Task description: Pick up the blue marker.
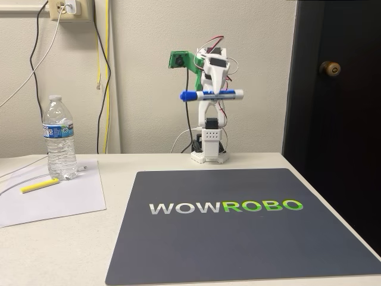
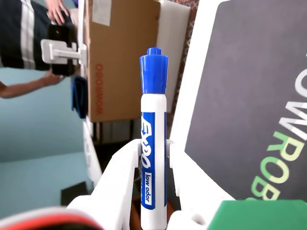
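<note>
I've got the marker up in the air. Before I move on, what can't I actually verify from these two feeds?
- Butt end of the white-barrelled, blue-capped marker: cut off by the bottom edge of the wrist view.
- Contact points of the white two-finger hand: too small in the fixed view; in the wrist view the barrel covers the inner finger faces.
- Small print on the marker's blue label: too blurred to read below "low odor".
- Arm base: cable routing behind it hidden.

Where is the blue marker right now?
The blue marker is off the table, clamped crosswise in the claw high above the arm's base in the fixed view, cap pointing left, behind the dark mat.
</note>
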You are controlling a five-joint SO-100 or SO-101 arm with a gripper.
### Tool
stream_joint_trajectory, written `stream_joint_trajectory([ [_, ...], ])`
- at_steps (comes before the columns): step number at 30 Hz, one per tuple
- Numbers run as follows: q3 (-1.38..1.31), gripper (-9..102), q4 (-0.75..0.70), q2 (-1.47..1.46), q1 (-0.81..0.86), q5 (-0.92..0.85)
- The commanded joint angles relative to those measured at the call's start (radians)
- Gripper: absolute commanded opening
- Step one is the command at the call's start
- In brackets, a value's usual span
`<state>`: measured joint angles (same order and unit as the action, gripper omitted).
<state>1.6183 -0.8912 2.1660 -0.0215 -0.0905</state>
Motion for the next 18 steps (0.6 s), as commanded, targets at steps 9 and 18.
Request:
stream_joint_trajectory([
  [9, 0.149, 4, 0.072, 0.179, 0.002, 0.109],
  [18, 0.279, 4, 0.144, 0.282, 0.002, 0.19],
])
